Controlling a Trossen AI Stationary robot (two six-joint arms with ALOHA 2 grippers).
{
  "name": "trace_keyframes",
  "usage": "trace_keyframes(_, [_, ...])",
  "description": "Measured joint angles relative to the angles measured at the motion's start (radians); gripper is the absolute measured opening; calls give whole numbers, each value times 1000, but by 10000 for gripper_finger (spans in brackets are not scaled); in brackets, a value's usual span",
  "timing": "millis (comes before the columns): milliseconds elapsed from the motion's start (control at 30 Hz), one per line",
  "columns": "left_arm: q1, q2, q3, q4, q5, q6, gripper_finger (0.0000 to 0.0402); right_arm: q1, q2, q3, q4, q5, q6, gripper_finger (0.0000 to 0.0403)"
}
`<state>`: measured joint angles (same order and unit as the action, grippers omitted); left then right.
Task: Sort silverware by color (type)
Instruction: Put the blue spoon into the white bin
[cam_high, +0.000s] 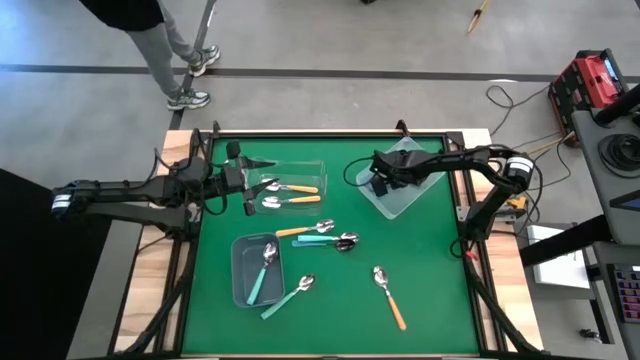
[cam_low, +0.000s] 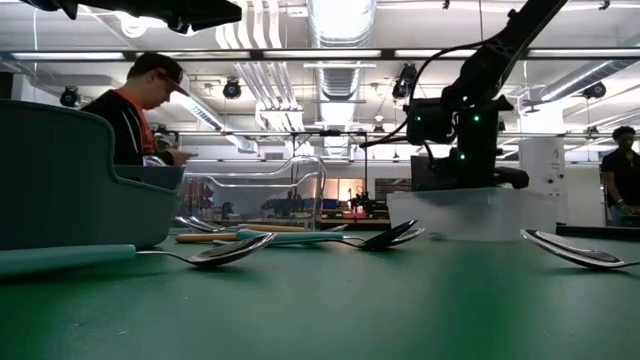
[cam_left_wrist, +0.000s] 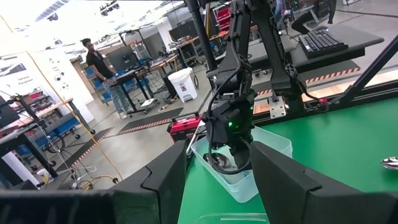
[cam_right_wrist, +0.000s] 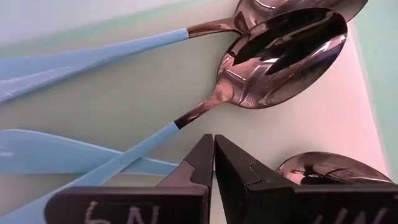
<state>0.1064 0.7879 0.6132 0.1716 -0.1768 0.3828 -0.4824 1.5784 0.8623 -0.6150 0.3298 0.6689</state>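
My right gripper (cam_high: 383, 183) is shut and points down into a clear bin (cam_high: 408, 197) at the table's far right. Its wrist view shows the shut gripper (cam_right_wrist: 213, 158) just over several spoons with light blue handles (cam_right_wrist: 93, 59) lying on the bin floor. My left gripper (cam_high: 246, 186) is open and hovers at the left end of another clear bin (cam_high: 300, 165), where two orange-handled spoons (cam_high: 292, 188) lie. More spoons lie on the green mat: an orange one (cam_high: 296, 231), a teal one (cam_high: 318, 238), a dark one (cam_high: 346, 241), another teal one (cam_high: 288, 298) and another orange one (cam_high: 391, 298). My right gripper's shut fingers (cam_right_wrist: 198, 163) stand from above right over a light blue spoon handle (cam_right_wrist: 146, 142) that lies flat in the bin. I cannot tell whether they touch it.
A grey-blue bin (cam_high: 240, 262) near the table's middle-left holds a teal spoon (cam_high: 264, 272). Open green mat lies along the near edge (cam_high: 330, 335). A person (cam_high: 170, 50) stands beyond the far-left corner. Cables and equipment sit off the right side.
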Motion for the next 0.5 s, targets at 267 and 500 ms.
trace_keyframes(267, [0, 0, 0, 0, 0, 0, 162, 0, 0, 37, 1, -12, 15, 9])
trace_keyframes(500, [0, 0, 0, -1, 0, 0, 162, -3, -3, 98, -52, -49, 88, 9])
